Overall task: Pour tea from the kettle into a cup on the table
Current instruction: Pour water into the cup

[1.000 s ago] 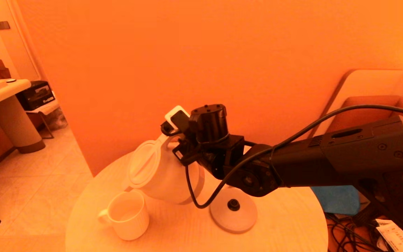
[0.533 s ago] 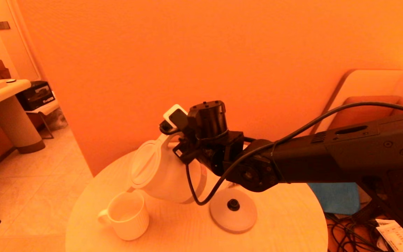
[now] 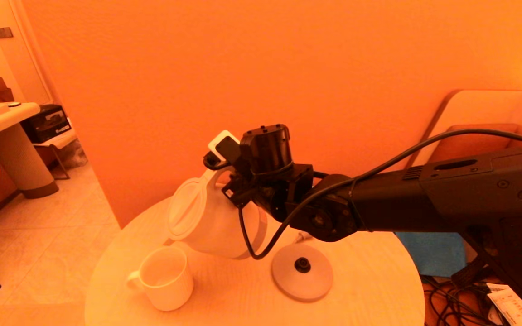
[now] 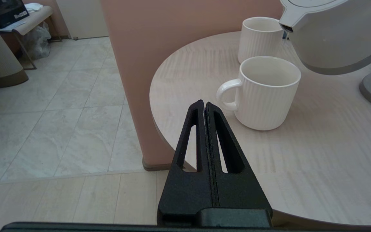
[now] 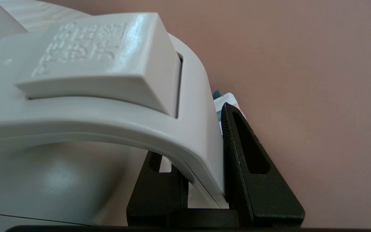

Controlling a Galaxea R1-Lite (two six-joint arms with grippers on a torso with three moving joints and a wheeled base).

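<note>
Now the kettle (image 3: 211,222) hangs tilted in the air over the table (image 3: 369,290), lid facing the robot's left and spout (image 4: 285,27) turned down toward the crockery. Compared with a second ago it has risen a little and its tilt has deepened slightly, so the pour looks to be going on rather than ending or pausing. In the left wrist view the spout sits above the front mug, another ribbed cup standing just behind it; only a faint thread or drip shows at the lip, and I cannot tell how much liquid either vessel holds. From the head view the rear cup is hidden behind the kettle body.

The right gripper (image 5: 201,174) pinches the kettle's loop handle (image 5: 192,129), one finger inside the loop and one outside, pressed against the plastic. The kettle's round base (image 3: 302,271) lies bare on the table, just beside the raised kettle on the robot's right. My judgement is that the next move after the pour calls for levelling the kettle and carrying it back over that base.

The left gripper (image 4: 204,109) idles off the table's near edge, its fingers pressed together on nothing.
</note>
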